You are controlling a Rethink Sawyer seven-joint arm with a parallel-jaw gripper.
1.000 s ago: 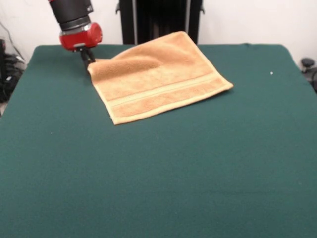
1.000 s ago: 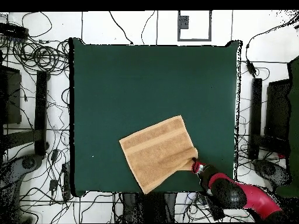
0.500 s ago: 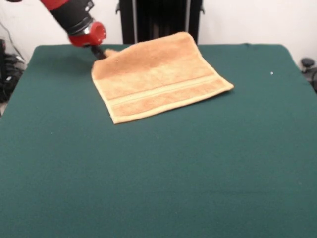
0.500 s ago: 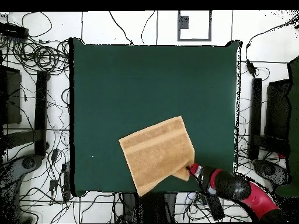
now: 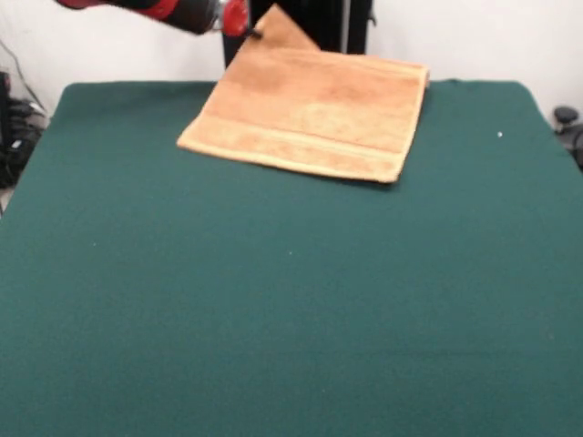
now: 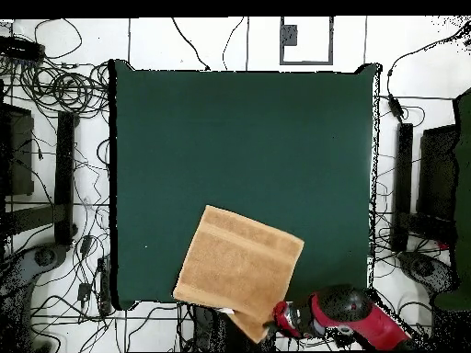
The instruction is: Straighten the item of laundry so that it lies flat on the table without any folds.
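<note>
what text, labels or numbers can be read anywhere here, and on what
None can be read.
Towel: only woven bands, no print or tag showing.
Table: plain green cloth, no marks.
Arm: red and black shell, no legible lettering.
Pincer: too small to show any mark.

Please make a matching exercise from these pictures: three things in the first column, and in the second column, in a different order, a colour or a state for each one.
Column one:
1. towel
2. table
3. gripper

Column two:
a. dark green cover
b. at the towel's far corner
c. orange-tan, part of it past the table's edge at the robot's side

Pairs: 1-c, 2-a, 3-b
</note>
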